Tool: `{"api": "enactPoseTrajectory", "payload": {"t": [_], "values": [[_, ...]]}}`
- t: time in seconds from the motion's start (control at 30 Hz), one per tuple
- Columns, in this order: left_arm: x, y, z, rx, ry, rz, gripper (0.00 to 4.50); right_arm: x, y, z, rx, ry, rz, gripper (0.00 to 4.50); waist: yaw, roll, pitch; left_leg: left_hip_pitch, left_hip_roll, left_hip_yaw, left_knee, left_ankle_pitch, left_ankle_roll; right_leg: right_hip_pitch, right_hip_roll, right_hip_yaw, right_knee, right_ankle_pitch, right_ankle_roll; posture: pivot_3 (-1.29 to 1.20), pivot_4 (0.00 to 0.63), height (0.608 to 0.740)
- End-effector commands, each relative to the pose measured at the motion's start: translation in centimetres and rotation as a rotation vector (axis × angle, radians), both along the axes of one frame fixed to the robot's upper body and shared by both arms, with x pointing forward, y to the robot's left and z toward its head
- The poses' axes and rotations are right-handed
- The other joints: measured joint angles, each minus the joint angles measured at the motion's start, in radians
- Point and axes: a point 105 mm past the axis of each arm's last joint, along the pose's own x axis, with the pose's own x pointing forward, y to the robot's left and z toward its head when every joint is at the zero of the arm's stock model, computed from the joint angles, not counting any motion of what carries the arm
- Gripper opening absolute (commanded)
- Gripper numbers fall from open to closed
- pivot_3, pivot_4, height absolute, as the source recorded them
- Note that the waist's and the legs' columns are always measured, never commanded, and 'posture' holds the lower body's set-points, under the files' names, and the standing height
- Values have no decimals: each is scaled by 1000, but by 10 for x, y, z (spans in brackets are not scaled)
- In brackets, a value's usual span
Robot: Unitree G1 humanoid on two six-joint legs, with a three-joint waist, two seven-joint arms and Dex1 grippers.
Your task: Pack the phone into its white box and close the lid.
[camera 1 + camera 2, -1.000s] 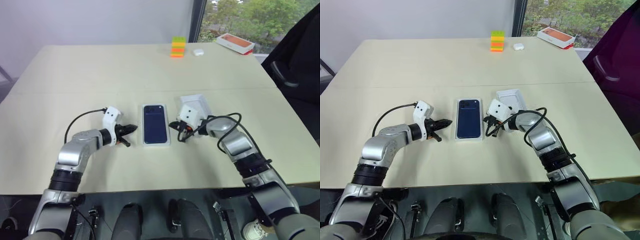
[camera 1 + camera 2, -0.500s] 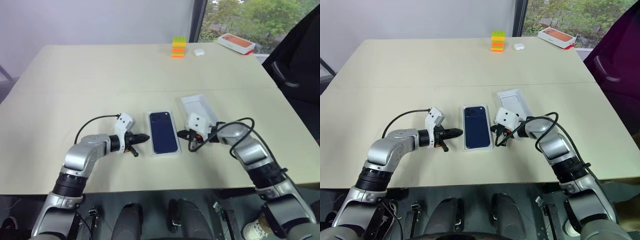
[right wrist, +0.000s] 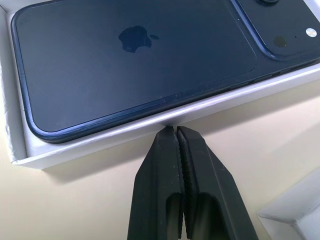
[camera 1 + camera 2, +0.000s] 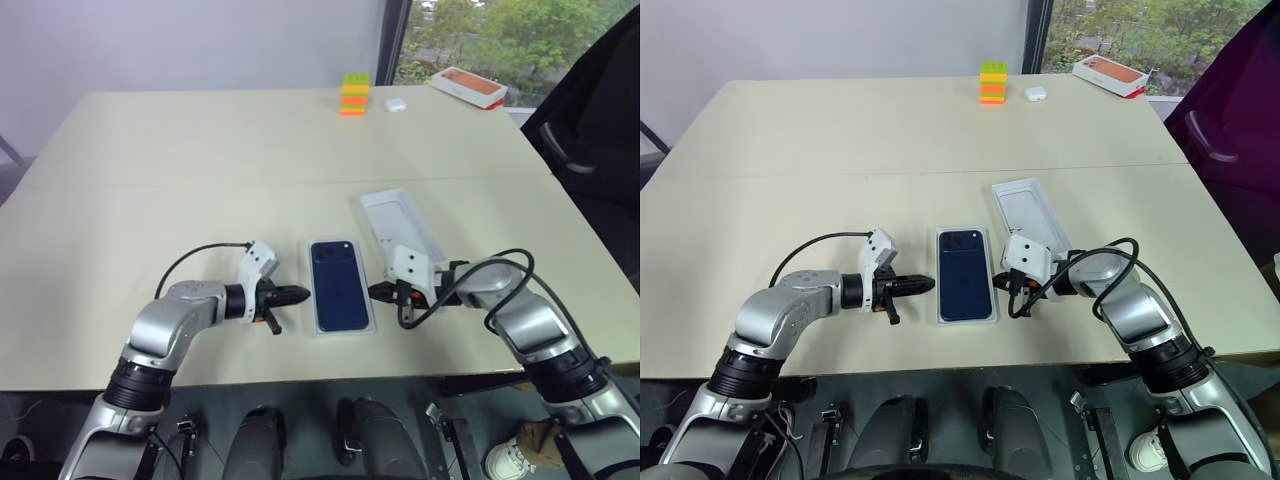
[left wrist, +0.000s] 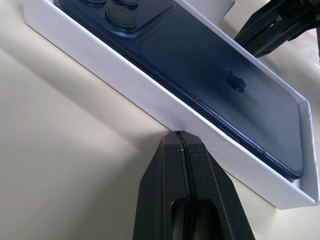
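Left eye view: shut hands [image 4: 300, 295] [image 4: 376, 292] flank box [image 4: 340, 328].

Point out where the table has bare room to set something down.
Bare: the table between the white box and the brick stack, and all of its left side. Crowded: the near middle, where both shut grippers flank the box, with the lid right behind.

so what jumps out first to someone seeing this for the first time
The dark blue phone lying back-up in its white box near the table's front edge, with a gripper on either side: the left gripper and right gripper both have shut fingers pressed against the box's long walls. Just beyond the right gripper lies the lid, inside up, and at the far edge stands a bright stack of coloured blocks.
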Motion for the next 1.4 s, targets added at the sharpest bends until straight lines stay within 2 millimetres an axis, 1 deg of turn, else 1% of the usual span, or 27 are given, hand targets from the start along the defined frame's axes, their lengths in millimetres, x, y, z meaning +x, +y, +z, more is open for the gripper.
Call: {"api": "enactPoseTrajectory", "payload": {"t": [0.03, 0.1, 0.2, 0.3, 0.4, 0.47, 0.5, 0.53, 0.57, 0.6, 0.63, 0.73, 0.8, 0.87, 0.93, 1.03, 1.13, 1.27, 1.33, 1.4], "values": [[2, -9, 6, -25, -29, -21, 1, -9, 11, 7, 44, 22, 61, 126, 0, 0, 0, 0, 0, 0, 0, 0, 0, 0, 0, 0, 0, 0, 0, 0, 150, 740], [5, -8, 7, -27, -35, -11, 1, -14, 12, 8, 63, 64, 73, 126, 2, 0, 0, 0, 0, 0, 0, 0, 0, 1, 0, 0, 0, 0, 0, 0, 150, 740], [4, -8, 6, -26, -37, -12, 1, -11, 13, 9, 75, 79, 53, 126, 1, 0, 0, 0, 0, -1, 0, 0, 0, 1, 0, 0, 0, 0, 0, 0, 150, 740], [1, -7, 4, -18, -37, -16, 1, -8, 13, 12, 77, 56, 51, 126, 0, 0, 0, 1, 0, -1, 0, 0, 0, 1, 0, 0, 0, 0, 0, 0, 150, 740], [-1, -7, 5, -30, -24, -21, 0, 1, 8, 13, 71, 31, 24, 910, 0, 0, 0, 1, 0, -1, 0, 0, 0, 1, 0, 0, 0, 0, 0, 0, 150, 740], [0, -6, 6, -37, -29, -15, 0, 7, 5, 16, 69, 4, 1, 1929, -2, 0, 0, 1, 0, -1, 0, 0, 0, 1, 0, 0, 0, 0, 0, 0, 150, 740], [1, -5, 8, -43, -32, -11, 0, 10, 4, 18, 64, -17, -4, 2361, -2, 0, 0, 1, 0, -1, 0, 0, 0, 1, 0, 0, 0, 0, 0, 0, 150, 740], [1, -5, 10, -69, -8, -10, 244, 15, 3, 20, 52, -55, -21, 2964, -2, 0, 0, 1, 0, -1, 0, 0, 0, 1, 0, 0, 0, 0, 0, 0, 150, 740], [2, -4, 12, -64, -23, -2, 521, 17, 2, 20, 51, -55, -24, 3384, -2, 0, 0, 1, 0, -1, 0, 0, 0, 1, 0, 0, 0, 0, 0, 0, 150, 740], [4, -4, 12, -50, -36, 2, 893, 16, 2, 21, 51, -54, -19, 3436, -2, 0, 0, 1, 0, -1, 0, 0, 0, 1, 0, 0, 0, 0, 0, 0, 150, 740], [2, -3, 10, -54, -9, 1, 1295, 18, 2, 23, 60, -60, -26, 3436, -2, 0, 0, 1, 0, -1, 0, 0, 0, 1, 0, 0, 0, 0, 0, 0, 150, 740], [-1, -4, 13, -88, 38, -13, 1295, 22, 1, 27, 80, -73, -45, 3436, -2, 0, 0, 1, 0, -1, 0, 0, 0, 1, 0, 0, 0, 0, 0, 0, 150, 740], [-2, -2, 12, -70, 32, -7, 1295, 23, -1, 26, 59, -95, -39, 3436, -2, 0, 0, 1, 0, -1, 0, 0, 0, 1, 0, 0, 0, 0, -1, 0, 150, 740], [-1, -2, 12, -51, 1, -8, 1295, 25, 1, 31, 87, -116, -37, 3436, -2, 0, 0, 0, 0, -1, 0, 0, 0, 1, 0, 0, 0, 1, -1, 0, 150, 740], [-2, 0, 9, -30, -18, -15, 1295, 24, 4, 34, 97, -109, -22, 3436, -2, 0, 0, 0, 0, 0, 0, 0, 0, 1, 0, 0, 0, 1, -1, 0, 150, 740], [1, 6, 8, -24, -31, 7, 1295, 16, 3, 31, 80, -78, 9, 3436, -2, 0, 0, 0, 0, -1, 0, 0, 0, 1, 0, 0, 0, 1, -1, 0, 150, 740], [6, 14, 7, -8, -48, 40, 1295, 12, 0, 30, 67, -67, 25, 3436, -2, 0, 0, 0, 0, -1, 0, 0, 0, 1, 1, 0, 0, 1, -1, 0, 150, 740], [6, 17, 9, -13, -56, 37, 1295, 12, -1, 35, 72, -68, 25, 3436, -2, 0, 0, 1, 0, -1, 0, 0, 0, 1, 1, 0, 0, 1, -1, 0, 150, 740], [6, 17, 10, -30, -40, 41, 1295, 16, -2, 38, 69, -94, 16, 3436, -2, 0, 0, 1, 0, -1, 0, 0, 0, 1, 1, 0, 0, 1, -1, 0, 150, 740], [1, 17, 12, -28, -42, 16, 1295, 22, -5, 41, 71, -115, -11, 3436, -3, 0, 0, 0, 0, -1, 0, 0, 0, 1, 1, 0, 0, 1, -1, 0, 150, 740]]}}
